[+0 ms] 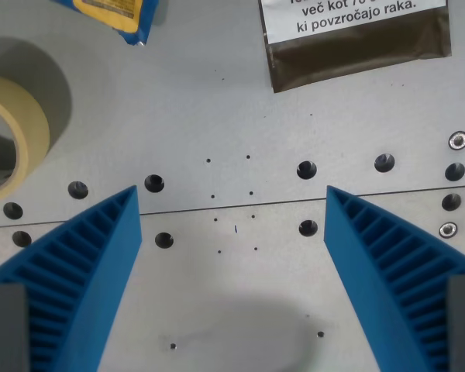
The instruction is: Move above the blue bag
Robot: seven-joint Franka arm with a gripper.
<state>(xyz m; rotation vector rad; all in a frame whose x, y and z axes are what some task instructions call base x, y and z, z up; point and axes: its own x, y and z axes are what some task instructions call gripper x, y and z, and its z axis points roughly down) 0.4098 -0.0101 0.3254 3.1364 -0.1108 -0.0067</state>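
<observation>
gripper (232, 256): we see our 2 blue ribbed fingers (77, 267) spread wide, 1 at each lower corner of the wrist view, with nothing between them but bare table.
bag (116, 15): we find the blue bag at the top edge, toward the wrist view's left; only its lower corner shows, blue with a yellow patch, the rest cut off by the frame. it lies well apart from our fingers, up and to the left of the gap between them.
tape (19, 132): a roll of pale yellow tape sits at the wrist view's left edge, partly cut off, casting a round shadow on the table. it is near the bag but not touching it.
pouch (356, 46): a dark brown pouch with a white label of printed text lies at the top, toward the wrist view's right, its upper part out of frame.
table (232, 124): a grey metal plate with rows of round holes and a thin seam running across just below the tips of our fingers.
</observation>
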